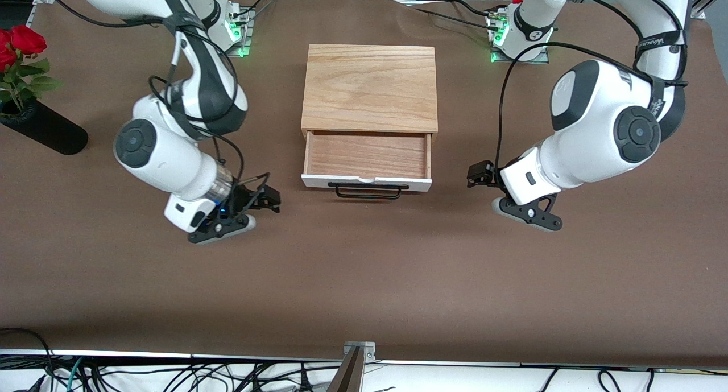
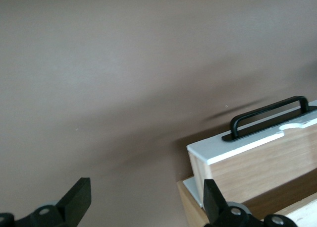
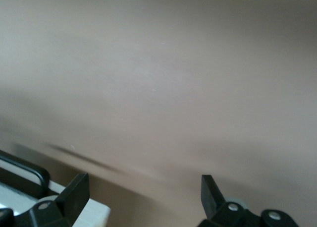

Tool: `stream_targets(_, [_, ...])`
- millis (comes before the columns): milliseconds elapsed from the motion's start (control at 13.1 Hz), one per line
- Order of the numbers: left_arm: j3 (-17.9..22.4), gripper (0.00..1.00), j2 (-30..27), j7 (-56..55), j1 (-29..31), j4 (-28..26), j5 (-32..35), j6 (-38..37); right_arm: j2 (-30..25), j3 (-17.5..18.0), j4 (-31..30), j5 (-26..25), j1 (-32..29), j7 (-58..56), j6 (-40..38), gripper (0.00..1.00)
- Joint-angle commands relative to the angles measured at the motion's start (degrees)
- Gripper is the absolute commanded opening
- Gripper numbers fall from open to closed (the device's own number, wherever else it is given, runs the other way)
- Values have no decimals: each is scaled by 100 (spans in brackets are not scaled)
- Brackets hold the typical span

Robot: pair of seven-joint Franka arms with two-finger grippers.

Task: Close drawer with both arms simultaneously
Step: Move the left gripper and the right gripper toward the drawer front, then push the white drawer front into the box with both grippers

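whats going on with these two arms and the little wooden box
The drawer of the wooden box stands pulled out and empty. The left gripper and the right gripper are high over the table, one off each end of the drawer's white front, both open. Neither touches the drawer yet, so nothing is pushing it in.

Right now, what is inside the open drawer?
The drawer shows only its bare wooden bottom; nothing lies in the pulled-out part. The part under the box top is covered, so unseen.
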Motion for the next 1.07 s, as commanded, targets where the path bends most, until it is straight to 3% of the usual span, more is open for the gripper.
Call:
stream_targets(0, [67,100,113,-733,-321,202,-148,50,236,-31,20,175,335,412,511,100])
stream_targets(306, [67,100,464,-1001,-487,202,-298,559,527,-31,20,175,652,773,916,100])
stream_targets(689, [75,100,930,-1001,-734,132,-808,1131,624,-31,20,192,837,1002,891,100])
stream_targets(995, [75,100,1132,-1115,-866,132,-808,1166,615,-5,19,867,846,1002,646,100])
